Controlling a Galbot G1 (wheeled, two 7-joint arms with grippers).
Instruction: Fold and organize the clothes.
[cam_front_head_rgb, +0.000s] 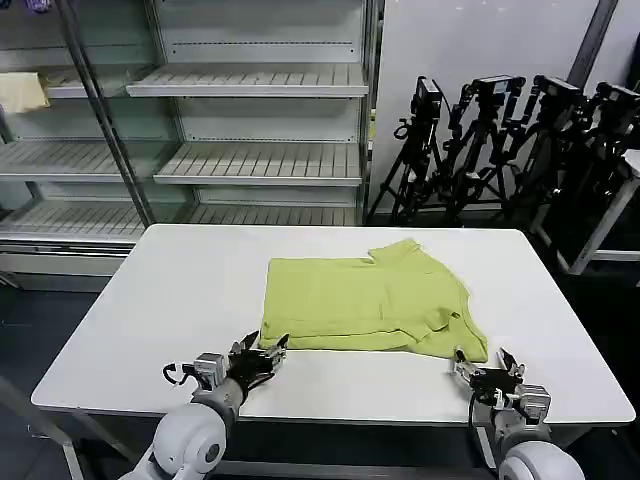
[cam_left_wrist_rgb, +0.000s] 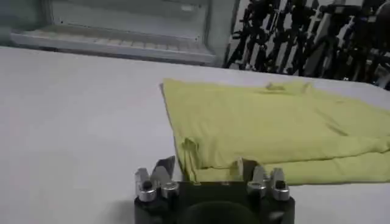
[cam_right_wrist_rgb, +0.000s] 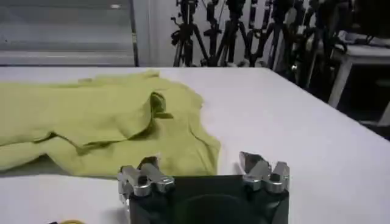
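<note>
Head view, nearest the robot: left gripper (cam_front_head_rgb: 262, 352) low over the white table (cam_front_head_rgb: 170, 300) at its near edge, fingers spread apart, tips just short of the near-left corner of the lime shirt (cam_front_head_rgb: 370, 305); right gripper (cam_front_head_rgb: 487, 366) likewise low at the near edge, jaws apart, just beside the shirt's near-right corner, holding nothing; contact with the cloth at either corner is hard to judge from here, probably none. Left wrist view: gripper (cam_left_wrist_rgb: 201, 170) open, the shirt (cam_left_wrist_rgb: 274, 131) lying folded just ahead of it, a doubled edge along the near side. Right wrist view: gripper (cam_right_wrist_rgb: 201, 169) open, fabric (cam_right_wrist_rgb: 103, 119) rumpled ahead of one finger, bare table ahead of the other. Shirt lies flat in a rough rectangle at mid-table, slightly right of centre, collar toward the right side. Beyond the table: metal shelving (cam_front_head_rgb: 250, 120), a pale cream cloth (cam_front_head_rgb: 22, 92) on a left shelf; black tripods (cam_front_head_rgb: 500, 140) standing far right.
</note>
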